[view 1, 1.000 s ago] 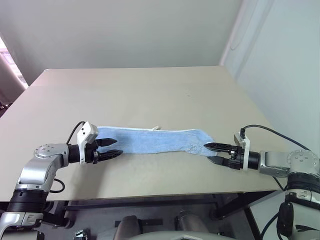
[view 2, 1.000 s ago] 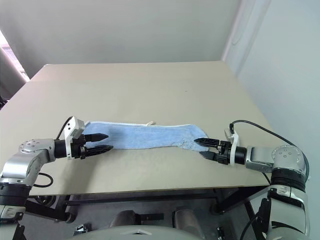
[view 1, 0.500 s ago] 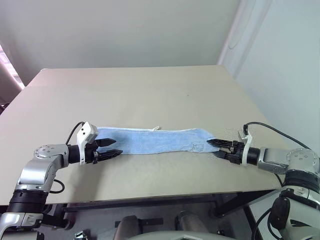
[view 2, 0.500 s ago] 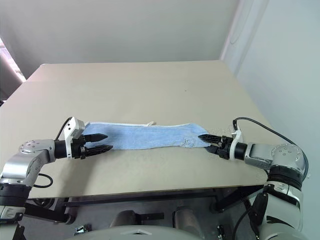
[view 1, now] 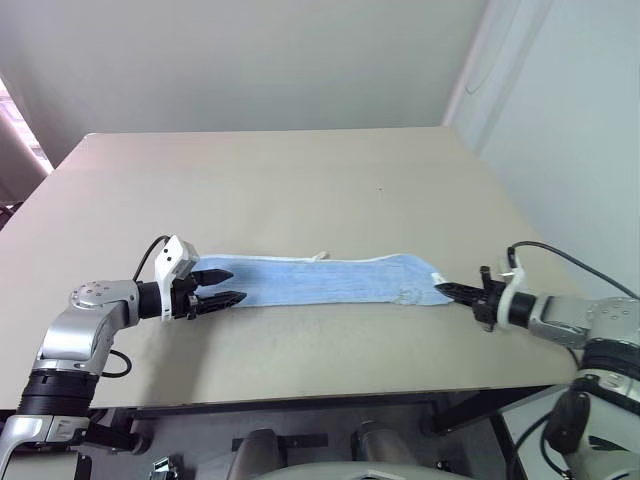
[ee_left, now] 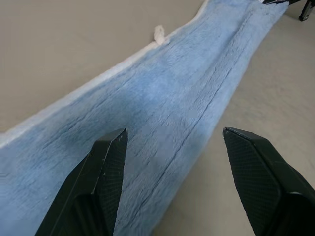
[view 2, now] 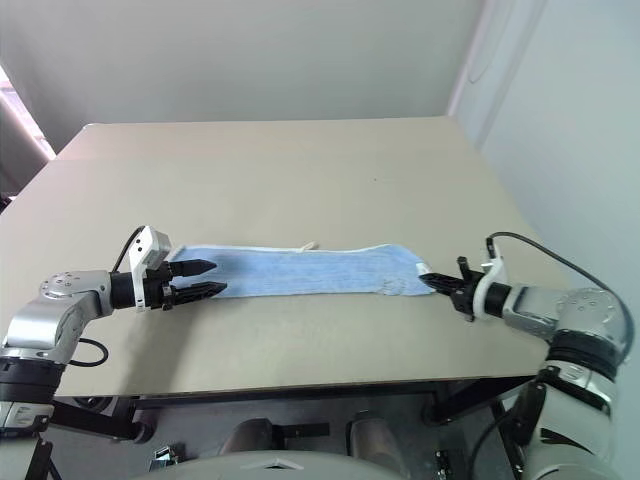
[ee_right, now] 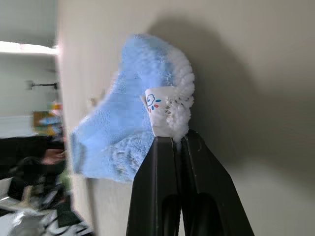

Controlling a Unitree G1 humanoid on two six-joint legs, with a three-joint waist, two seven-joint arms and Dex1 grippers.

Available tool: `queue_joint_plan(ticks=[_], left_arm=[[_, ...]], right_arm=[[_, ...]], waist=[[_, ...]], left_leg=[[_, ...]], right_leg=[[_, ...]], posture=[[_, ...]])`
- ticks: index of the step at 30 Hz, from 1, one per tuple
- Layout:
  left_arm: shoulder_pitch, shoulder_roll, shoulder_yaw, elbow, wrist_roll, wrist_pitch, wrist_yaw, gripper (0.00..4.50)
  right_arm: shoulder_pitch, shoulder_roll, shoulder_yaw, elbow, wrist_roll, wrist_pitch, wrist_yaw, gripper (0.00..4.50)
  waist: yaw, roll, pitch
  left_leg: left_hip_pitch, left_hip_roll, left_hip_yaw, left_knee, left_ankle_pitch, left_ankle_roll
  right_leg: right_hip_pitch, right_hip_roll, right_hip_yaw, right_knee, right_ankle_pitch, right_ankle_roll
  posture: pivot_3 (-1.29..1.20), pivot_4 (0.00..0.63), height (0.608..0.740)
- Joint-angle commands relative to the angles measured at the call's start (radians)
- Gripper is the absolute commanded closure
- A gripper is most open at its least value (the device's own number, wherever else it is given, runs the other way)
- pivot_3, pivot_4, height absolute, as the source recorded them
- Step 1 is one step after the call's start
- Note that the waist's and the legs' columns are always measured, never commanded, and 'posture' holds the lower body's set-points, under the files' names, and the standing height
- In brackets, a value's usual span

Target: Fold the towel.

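Right fingers (ee_right: 178,147) pinching the towel (view 1: 320,279) by its tag (ee_right: 157,109), left fingers (ee_left: 110,157) spread over its other end.

light blue towel (view 1: 320,281) (white-edged)

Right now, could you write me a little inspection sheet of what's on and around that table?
Surface: beige rectangular table, flat, bare apart from the cloth.
Job's things: light blue terry towel with white edging, lying in a long narrow strip; small white tag at its right end.
Clutter: none on the table; assorted objects beyond it.
Grippers: left gripper open, fingers either side of the towel's left end; right gripper shut on the towel's right corner at the tag.
Cables: black cable looping from the right wrist; another at the left wrist.
Surroundings: plain pale walls behind and to the right.
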Motion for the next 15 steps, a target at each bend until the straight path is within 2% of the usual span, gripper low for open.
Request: queue_joint_plan(ticks=[1,5,9,12,15], left_arm=[[-0.012,0.01,0.009,-0.007,0.006,-0.004,0.003,1.23],[-0.009,0.008,0.011,-0.006,0.01,-0.005,0.007,1.23],[-0.009,0.005,0.012,-0.004,0.014,-0.006,0.008,1.23],[-0.01,0.003,0.012,-0.007,0.015,-0.006,0.011,1.23],[-0.012,0.002,0.012,-0.002,0.016,-0.007,0.013,1.23]], right_arm=[[-0.021,-0.091,-0.005,0.038,-0.046,-0.041,0.061,4.45],[-0.091,-0.237,0.044,0.133,-0.118,-0.123,0.176,4.45],[-0.166,-0.315,0.137,0.141,-0.174,-0.165,0.293,4.45],[-0.2,-0.324,0.204,0.07,-0.19,-0.167,0.353,4.45],[-0.147,-0.318,0.315,-0.16,-0.16,-0.144,0.446,4.45]], waist=[[-0.004,0.0,0.0],[-0.006,0.004,0.002],[-0.011,0.005,0.002],[-0.009,0.005,0.002],[-0.006,0.006,0.002]], left_leg=[[-0.002,0.0,0.0,0.0,0.0,0.0],[-0.003,0.0,0.0,0.0,0.0,0.0],[-0.002,0.001,0.001,0.0,0.0,0.0],[-0.001,0.002,0.001,0.0,0.0,0.0],[-0.003,0.002,0.001,0.0,0.0,0.0]], right_leg=[[-0.001,0.0,0.0,0.0,0.0,0.0],[-0.003,0.001,0.0,0.0,0.0,0.0],[-0.004,0.002,0.001,0.002,0.0,0.001],[-0.005,0.003,0.001,0.003,0.0,0.001],[-0.006,0.003,0.001,0.003,0.0,0.001]], posture=[[0.0,0.0,0.74],[0.0,0.0,0.74],[0.0,0.0,0.74],[0.0,0.0,0.74],[0.0,0.0,0.74]])
